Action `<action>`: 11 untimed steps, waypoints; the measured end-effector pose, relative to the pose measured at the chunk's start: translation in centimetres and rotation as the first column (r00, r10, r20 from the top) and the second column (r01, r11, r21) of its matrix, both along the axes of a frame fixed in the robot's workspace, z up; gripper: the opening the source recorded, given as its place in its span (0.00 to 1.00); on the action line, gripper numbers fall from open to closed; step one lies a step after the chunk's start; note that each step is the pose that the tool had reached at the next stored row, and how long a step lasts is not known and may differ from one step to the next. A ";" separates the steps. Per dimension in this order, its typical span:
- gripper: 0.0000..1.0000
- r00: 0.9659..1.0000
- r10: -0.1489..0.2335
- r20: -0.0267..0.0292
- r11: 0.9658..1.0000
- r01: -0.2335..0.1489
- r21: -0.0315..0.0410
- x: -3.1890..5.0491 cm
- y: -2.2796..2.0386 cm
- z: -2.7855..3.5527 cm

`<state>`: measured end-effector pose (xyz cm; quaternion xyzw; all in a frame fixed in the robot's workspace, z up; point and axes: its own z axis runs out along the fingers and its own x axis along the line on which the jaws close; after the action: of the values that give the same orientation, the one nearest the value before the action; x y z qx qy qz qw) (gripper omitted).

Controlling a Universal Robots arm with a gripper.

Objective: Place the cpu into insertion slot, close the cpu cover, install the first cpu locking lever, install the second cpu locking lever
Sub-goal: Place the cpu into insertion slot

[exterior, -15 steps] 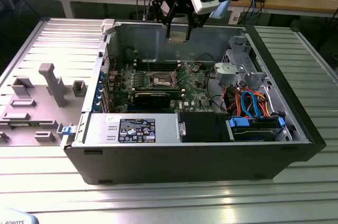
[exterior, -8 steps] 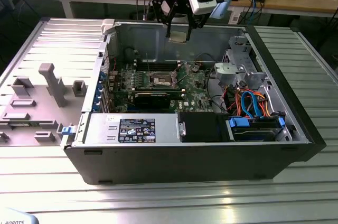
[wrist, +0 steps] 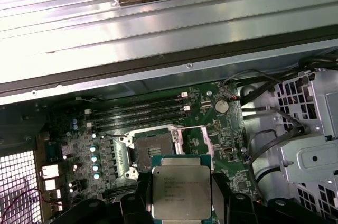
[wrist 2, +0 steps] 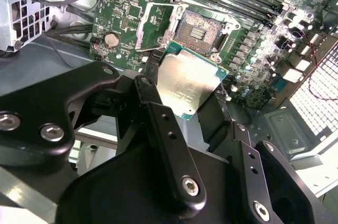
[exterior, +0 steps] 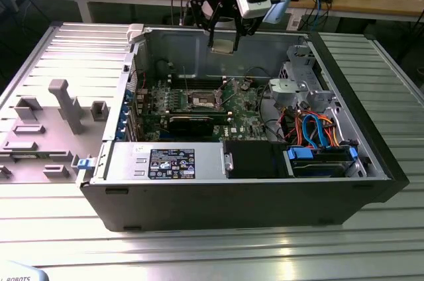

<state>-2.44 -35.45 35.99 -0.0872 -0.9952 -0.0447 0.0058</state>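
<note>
My gripper [exterior: 224, 41] hangs over the back of the open computer case [exterior: 371, 155], shut on the cpu [exterior: 222, 46]. In both wrist views the cpu [wrist 2: 187, 84] [wrist: 181, 186] is a flat silvery square, pinched at two opposite edges by the black fingers [wrist 2: 158, 113]. It is well above the board, level in the first wrist view. Below it lies the insertion slot [exterior: 204, 101] [wrist 2: 198, 31] [wrist: 153, 147], bare, with its dark centre showing. The cpu cover [wrist 2: 141, 27] is swung open beside the slot.
A long black graphics card [exterior: 192, 122] lies in front of the slot. A power supply [exterior: 165, 162] fills the case front. A metal drive cage [exterior: 298, 85] and orange and blue cables [exterior: 315, 128] crowd the exterior view's right. Grey fixture blocks [exterior: 63, 105] stand outside, left.
</note>
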 end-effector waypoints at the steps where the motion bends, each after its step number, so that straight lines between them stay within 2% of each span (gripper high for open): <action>1: 0.54 1.000 0.000 0.000 1.000 0.000 0.000 -0.02 0.00 0.00; 11: 0.54 1.000 0.000 0.000 1.000 0.000 0.000 -0.05 0.00 0.00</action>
<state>-2.49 -35.45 35.99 -0.0871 -0.9952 -0.0447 0.0058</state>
